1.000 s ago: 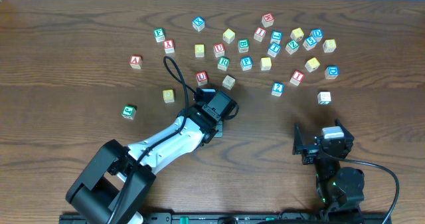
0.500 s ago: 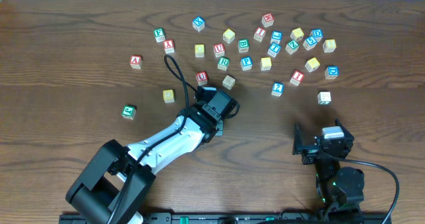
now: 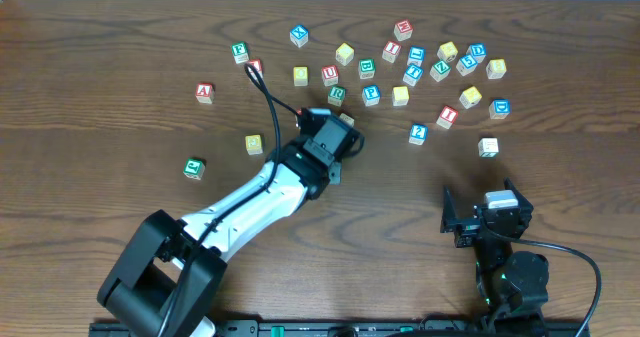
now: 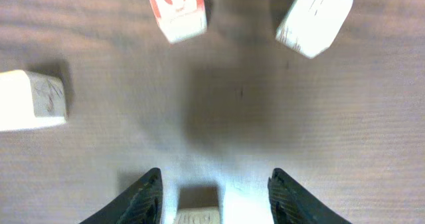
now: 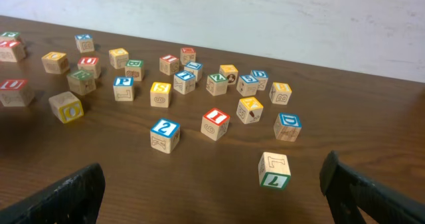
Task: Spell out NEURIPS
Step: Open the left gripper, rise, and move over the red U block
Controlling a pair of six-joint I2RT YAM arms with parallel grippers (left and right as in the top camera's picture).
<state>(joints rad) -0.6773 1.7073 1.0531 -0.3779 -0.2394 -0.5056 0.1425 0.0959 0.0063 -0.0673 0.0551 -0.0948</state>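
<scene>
The left hand (image 4: pixel 214 179), spread and gripping nothing, should centre squarely over the red-lettered cube (image 4: pixel 176 8) at upper left before closing.

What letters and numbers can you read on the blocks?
"2": front blue block.
"I": red-topped block beside it.
"7": side of the pale block.
"D": back blue block.
"A": lone red block.
Some of the rest are too small or blurred.

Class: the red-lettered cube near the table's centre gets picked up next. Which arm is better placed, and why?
Left. The left tool hangs open just short of the red-lettered cube, facing it. The right tool sits back at the table's near edge, far from that cube.
</scene>
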